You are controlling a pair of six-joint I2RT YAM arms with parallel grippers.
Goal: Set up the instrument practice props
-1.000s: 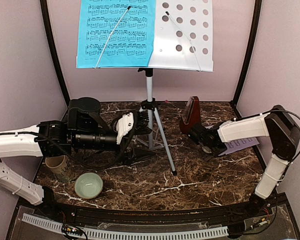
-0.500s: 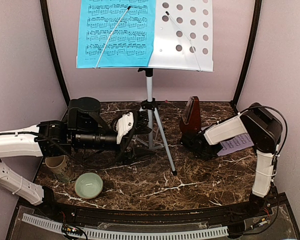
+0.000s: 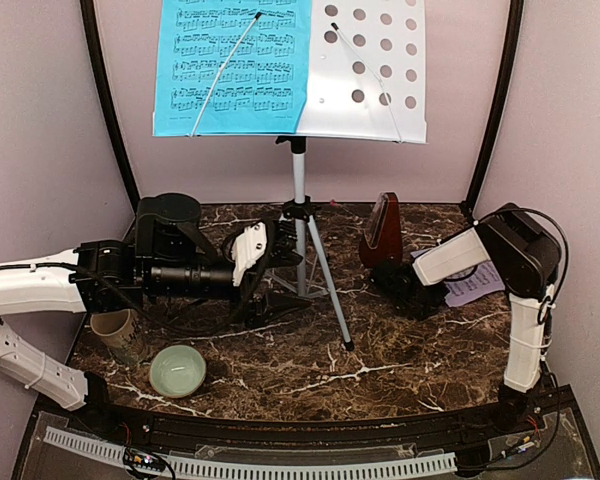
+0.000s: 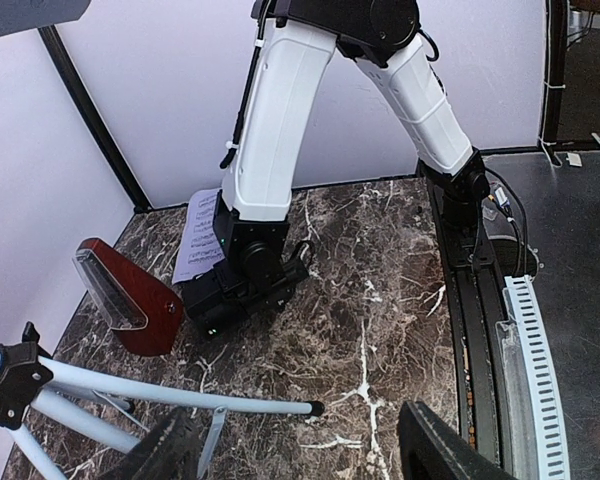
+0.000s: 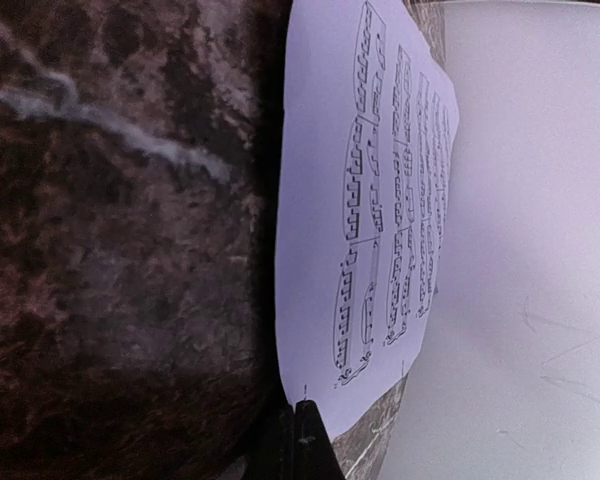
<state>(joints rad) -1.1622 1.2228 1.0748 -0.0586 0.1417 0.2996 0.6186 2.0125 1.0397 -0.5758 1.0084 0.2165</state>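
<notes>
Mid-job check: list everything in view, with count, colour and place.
music stand: 1, silver tripod, white perforated desk, back centre
blue sheet: 1, blue, on the desk's left half
pink sheet: 1, pale pink, flat on table, far right
metronome: 1, dark red, right of the stand's legs
mug: 1, beige, near left
bowl: 1, pale green, right of mug
table: 1, dark marble
left fingers: 1 pair, black, open, by the stand's legs
right fingers: 1 pair, black, shut on pink sheet's corner
</notes>
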